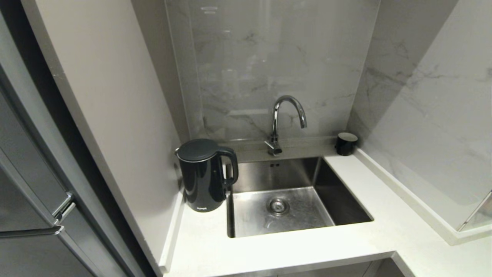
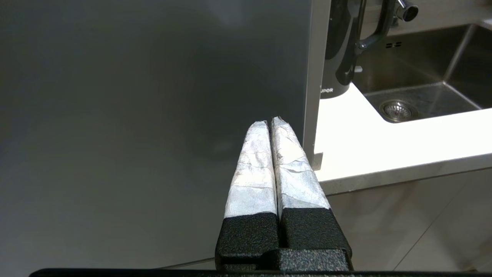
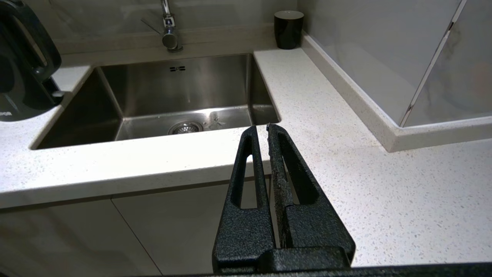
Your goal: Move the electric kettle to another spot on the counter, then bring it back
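Note:
The electric kettle (image 1: pixel 203 177), a tall glossy black jug, stands upright on the counter (image 1: pixel 276 250) at the sink's left, against a tall pale side panel, its loop handle turned toward the basin. Neither arm shows in the head view. My left gripper (image 2: pixel 270 121) is shut and empty, held low before a grey panel, with the kettle (image 2: pixel 338 50) well beyond it past the panel's edge. My right gripper (image 3: pixel 261 126) is shut with nothing in it, hanging in front of the counter (image 3: pixel 346 154) edge; the kettle (image 3: pixel 23 77) is far off to one side.
A steel sink (image 1: pixel 338 192) with a curved tap (image 1: pixel 286 115) is set in the worktop. A small black cup (image 1: pixel 346 143) stands in the back right corner. A grey appliance front (image 1: pixel 30 200) and the pale side panel (image 1: pixel 115 115) wall in the left. Pale cabinet doors (image 3: pixel 115 231) run below.

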Controlling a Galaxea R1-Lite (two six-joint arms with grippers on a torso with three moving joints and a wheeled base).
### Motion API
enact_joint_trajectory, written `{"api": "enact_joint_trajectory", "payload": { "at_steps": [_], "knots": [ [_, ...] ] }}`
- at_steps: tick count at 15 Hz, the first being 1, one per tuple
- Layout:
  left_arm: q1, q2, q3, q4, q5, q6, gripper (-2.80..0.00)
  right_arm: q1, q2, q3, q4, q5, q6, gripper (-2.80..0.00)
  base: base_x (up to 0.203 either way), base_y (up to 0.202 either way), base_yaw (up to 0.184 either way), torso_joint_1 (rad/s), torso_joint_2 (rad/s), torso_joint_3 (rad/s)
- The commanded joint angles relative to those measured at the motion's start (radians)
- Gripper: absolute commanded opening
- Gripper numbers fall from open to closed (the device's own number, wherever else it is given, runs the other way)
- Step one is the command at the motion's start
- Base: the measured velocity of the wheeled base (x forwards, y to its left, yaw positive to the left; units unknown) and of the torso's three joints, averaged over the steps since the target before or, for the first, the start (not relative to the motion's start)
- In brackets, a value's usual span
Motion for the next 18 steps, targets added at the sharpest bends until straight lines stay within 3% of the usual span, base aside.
{"api": "enact_joint_trajectory", "payload": {
  "at_steps": [1, 18],
  "knots": [
    [0.0, 0.001, 0.0, 0.001, -0.001, 0.0, -2.8, 0.0, 0.0, 0.0, 0.0, 0.001, 0.0, -2.8, 0.0, 0.0, 0.0, -0.103, 0.26, 0.135],
    [0.0, 0.002, 0.0, 0.001, -0.001, 0.0, -2.8, 0.0, 0.001, 0.0, 0.0, 0.001, 0.0, -2.8, 0.0, 0.0, 0.0, -0.128, 0.32, 0.193]
  ]
}}
